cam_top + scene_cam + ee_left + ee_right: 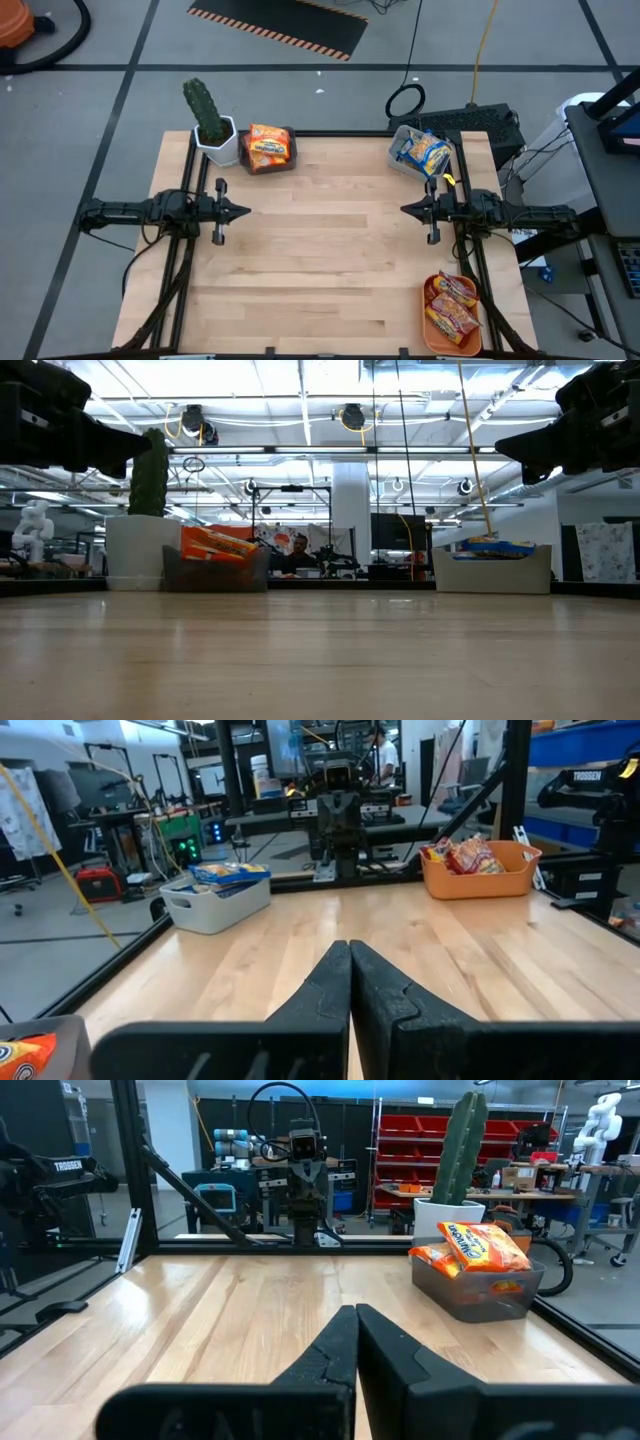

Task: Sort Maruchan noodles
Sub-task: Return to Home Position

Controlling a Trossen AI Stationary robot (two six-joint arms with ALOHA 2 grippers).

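- Cactus pot (212, 135): back-left corner of table (330, 260).
- First bin (270, 168), holding noodles (268, 145): table's back edge, beside pot.
- Second bin (397, 160), holding noodles: table's back-right corner.
- Tray (428, 325), holding noodles: table's front-right corner.

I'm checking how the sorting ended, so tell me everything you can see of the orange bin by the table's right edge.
The orange bin is a small rectangular tub, plastic by its look, with rounded corners and a slightly flared rim. It stands upright on the wooden table, at the table's lower right corner in the high view. Red-and-yellow noodle packs lie piled inside and rise above its rim. No arm touches it.
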